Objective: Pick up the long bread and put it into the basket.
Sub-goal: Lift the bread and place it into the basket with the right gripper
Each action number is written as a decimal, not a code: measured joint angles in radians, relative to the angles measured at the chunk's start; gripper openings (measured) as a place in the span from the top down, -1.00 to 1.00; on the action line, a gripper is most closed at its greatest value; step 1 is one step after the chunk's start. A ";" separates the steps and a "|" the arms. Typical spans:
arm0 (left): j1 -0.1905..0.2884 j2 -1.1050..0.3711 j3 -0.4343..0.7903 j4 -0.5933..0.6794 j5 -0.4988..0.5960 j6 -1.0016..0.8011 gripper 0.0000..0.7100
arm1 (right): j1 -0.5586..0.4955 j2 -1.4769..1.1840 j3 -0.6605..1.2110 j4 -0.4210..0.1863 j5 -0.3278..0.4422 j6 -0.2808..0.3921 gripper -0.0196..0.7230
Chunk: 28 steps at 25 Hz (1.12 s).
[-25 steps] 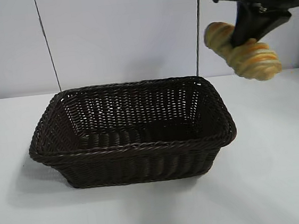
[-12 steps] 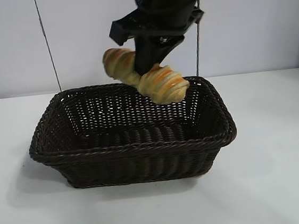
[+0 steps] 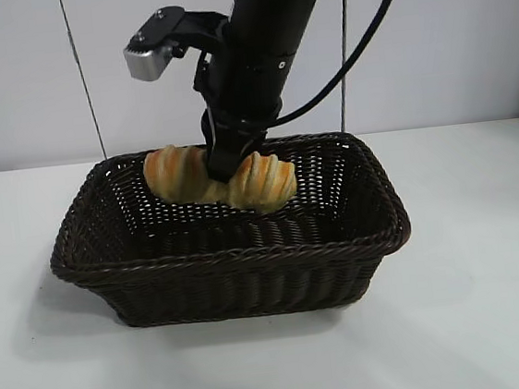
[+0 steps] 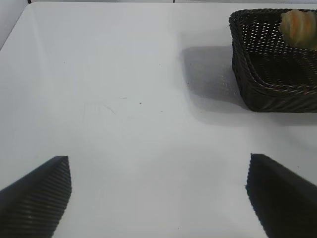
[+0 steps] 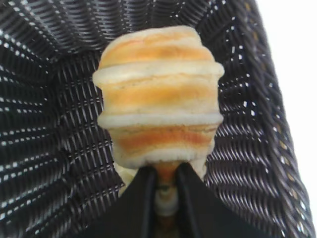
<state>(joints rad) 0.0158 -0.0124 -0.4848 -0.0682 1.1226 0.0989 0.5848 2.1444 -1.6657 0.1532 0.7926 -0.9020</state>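
The long bread (image 3: 256, 182), golden-yellow with orange ridges, hangs inside the mouth of the dark brown wicker basket (image 3: 234, 257), at about rim height. My right gripper (image 3: 223, 167) is shut on the bread's middle and reaches down from above the basket. In the right wrist view the bread (image 5: 158, 94) fills the centre, pinched between the black fingers (image 5: 136, 201), with the basket's weave (image 5: 44, 124) all around. My left gripper (image 4: 158, 186) is open and empty over bare table, well away from the basket (image 4: 267, 82); one end of the bread (image 4: 297, 27) shows there too.
The basket stands in the middle of a white table (image 3: 493, 300) in front of a pale wall. Two thin dark vertical lines (image 3: 81, 74) run up the wall behind it. The right arm's cable (image 3: 356, 50) loops beside the arm.
My right gripper carried the bread from the upper right leftward over the basket, then down into its mouth. The left gripper's earlier position is not shown.
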 joint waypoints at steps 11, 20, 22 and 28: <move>0.000 0.000 0.000 0.000 0.000 0.000 -0.96 | 0.000 0.001 0.000 0.003 0.007 0.019 0.42; 0.000 0.000 0.000 0.000 0.000 0.000 -0.96 | 0.000 -0.017 -0.090 0.004 0.073 0.194 -0.89; 0.000 0.000 0.000 0.000 0.000 0.000 -0.96 | 0.000 -0.027 -0.135 0.003 0.102 0.266 -0.90; 0.000 0.000 0.000 0.000 0.000 0.000 -0.96 | 0.000 -0.046 -0.275 -0.065 0.247 0.607 -0.92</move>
<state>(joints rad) 0.0158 -0.0124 -0.4848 -0.0682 1.1226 0.0989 0.5851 2.0984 -1.9410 0.0884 1.0398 -0.2947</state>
